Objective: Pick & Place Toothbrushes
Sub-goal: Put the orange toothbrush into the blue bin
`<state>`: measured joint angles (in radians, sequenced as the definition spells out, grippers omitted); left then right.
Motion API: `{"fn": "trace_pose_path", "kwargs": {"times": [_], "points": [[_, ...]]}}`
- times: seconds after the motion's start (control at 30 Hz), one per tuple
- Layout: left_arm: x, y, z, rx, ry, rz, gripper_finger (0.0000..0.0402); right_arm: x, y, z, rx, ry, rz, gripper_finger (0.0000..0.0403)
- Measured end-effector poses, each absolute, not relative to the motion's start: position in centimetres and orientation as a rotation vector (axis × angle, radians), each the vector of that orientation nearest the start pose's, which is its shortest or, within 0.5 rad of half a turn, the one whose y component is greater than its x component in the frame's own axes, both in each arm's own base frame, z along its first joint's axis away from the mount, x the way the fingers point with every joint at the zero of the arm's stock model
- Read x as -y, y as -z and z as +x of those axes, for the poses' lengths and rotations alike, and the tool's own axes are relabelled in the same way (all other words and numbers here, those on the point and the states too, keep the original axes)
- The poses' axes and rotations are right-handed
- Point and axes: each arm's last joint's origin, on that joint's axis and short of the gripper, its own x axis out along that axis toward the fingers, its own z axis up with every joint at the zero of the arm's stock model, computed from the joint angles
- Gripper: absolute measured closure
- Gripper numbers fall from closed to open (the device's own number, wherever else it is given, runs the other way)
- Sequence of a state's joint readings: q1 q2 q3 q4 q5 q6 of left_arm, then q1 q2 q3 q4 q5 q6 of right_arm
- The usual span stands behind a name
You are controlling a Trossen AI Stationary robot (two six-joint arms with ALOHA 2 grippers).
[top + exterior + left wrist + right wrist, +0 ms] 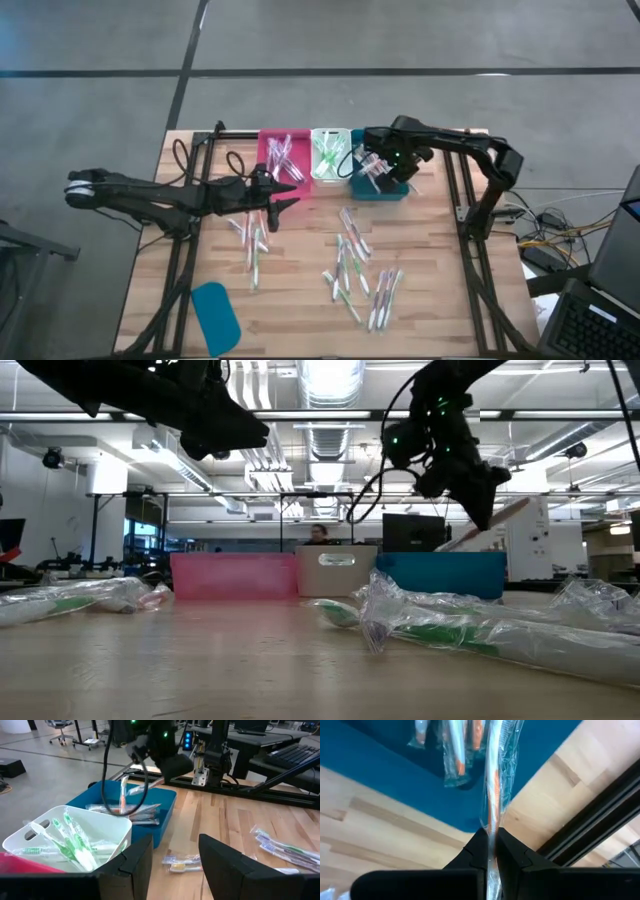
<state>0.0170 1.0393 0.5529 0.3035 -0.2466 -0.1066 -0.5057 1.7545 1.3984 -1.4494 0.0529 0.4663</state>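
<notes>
Placing step: right gripper (491, 851) hangs above the blue bin (385, 188), fingers pinched tight on a wrapped orange toothbrush (494, 795). Next move, by my reckoning: lower into the bin, then release. Left gripper (172, 865) waits on the pink-bin side of the blue bin, fingers apart, holding nothing. Loose toothbrushes (355, 270) lie on the table, nearer the front edge than the blue bin.

Pink (281, 158), white (327, 158), blue bins (380, 186)

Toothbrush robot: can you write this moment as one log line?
right pincer: shut on orange toothbrush | over blue bin | left pincer: open, empty, near pink bin
</notes>
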Motion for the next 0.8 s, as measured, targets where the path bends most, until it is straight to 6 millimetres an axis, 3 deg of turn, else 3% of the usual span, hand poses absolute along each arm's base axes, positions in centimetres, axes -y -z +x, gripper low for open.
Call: {"fn": "trace_pose_path", "kwargs": {"times": [0.3,0.57,0.8], "points": [[-1.1,-25.2,22.5,-0.169,-0.273,-0.084,0.0239,16.3,-21.5,25.9,-1.761,0.922,0.657,0.039],[-1.1,-25.2,22.5,-0.17,-0.273,-0.084,0.0239,18.8,-20.6,26.1,-1.631,0.958,0.636,0.039],[-1.1,-25.1,22.5,-0.176,-0.273,-0.083,0.0239,18.7,-20.8,26.1,-1.641,0.941,0.621,0.039]]}}
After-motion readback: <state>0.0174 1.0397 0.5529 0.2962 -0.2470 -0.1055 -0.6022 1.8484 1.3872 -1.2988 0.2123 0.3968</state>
